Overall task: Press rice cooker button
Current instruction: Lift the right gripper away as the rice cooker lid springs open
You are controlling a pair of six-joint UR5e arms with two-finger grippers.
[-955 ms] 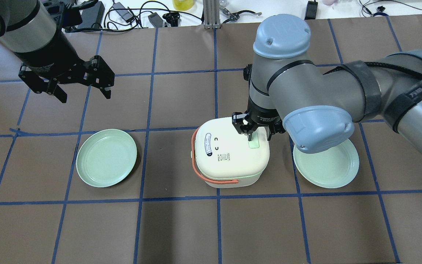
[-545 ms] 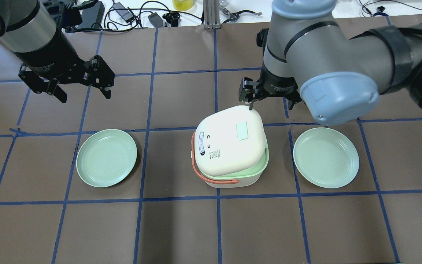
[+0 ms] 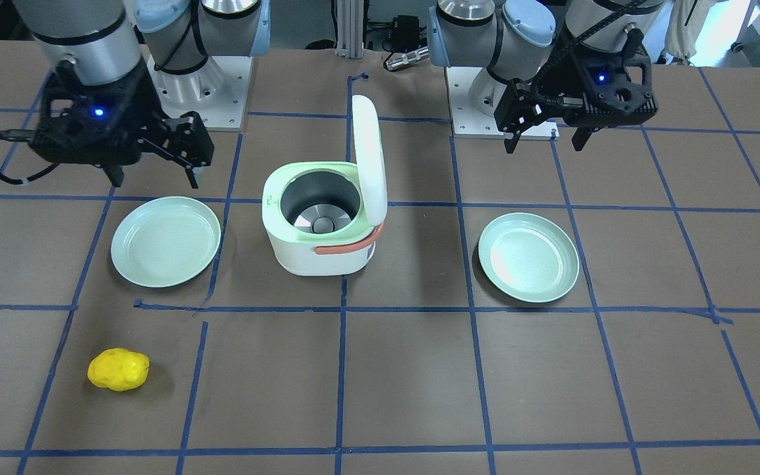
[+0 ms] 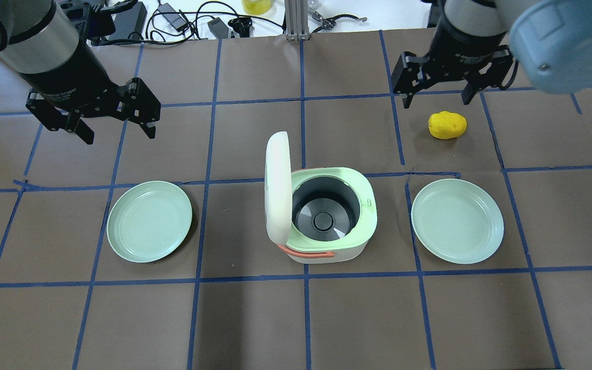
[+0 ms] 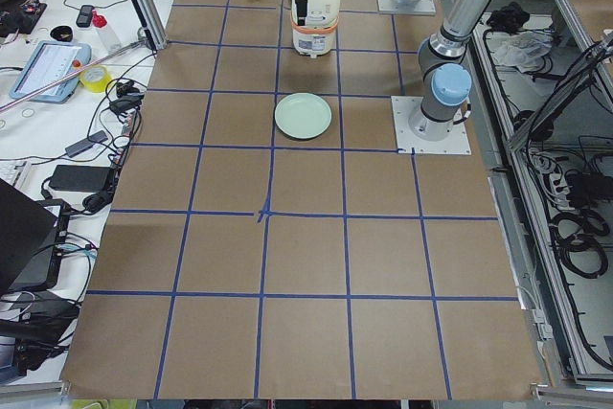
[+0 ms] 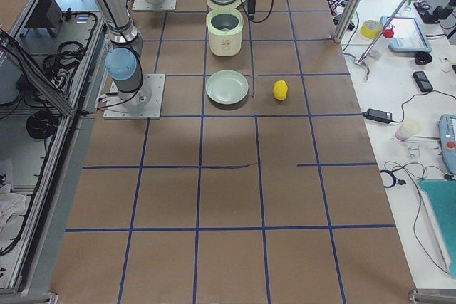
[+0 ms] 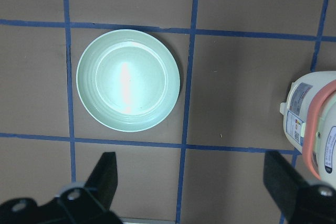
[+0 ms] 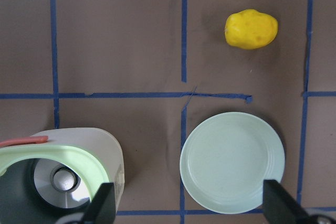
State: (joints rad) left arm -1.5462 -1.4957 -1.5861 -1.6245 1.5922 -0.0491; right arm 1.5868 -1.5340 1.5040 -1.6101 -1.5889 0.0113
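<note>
The white rice cooker (image 4: 327,246) stands mid-table with its lid (image 4: 277,187) swung upright, so the empty inner pot (image 4: 321,221) shows. It also shows in the front view (image 3: 317,247). The lid's top face with the green button is turned away and hidden. My right gripper (image 4: 437,100) is open and empty, raised beyond the cooker, close to a yellow potato (image 4: 447,125). My left gripper (image 4: 118,132) is open and empty, hovering far left above a plate. The wrist views show each gripper's fingers (image 7: 102,174) (image 8: 102,203) spread wide.
Two pale green plates lie on either side of the cooker, the left plate (image 4: 149,221) and the right plate (image 4: 457,221). The right wrist view shows the right plate (image 8: 232,162), the potato (image 8: 251,29) and the cooker's rim (image 8: 79,156). Cables lie along the far edge.
My right gripper was touching the green button on the closed lid, then rose and drew back to the far right. The lid sprang up to upright. The left arm has not moved.
</note>
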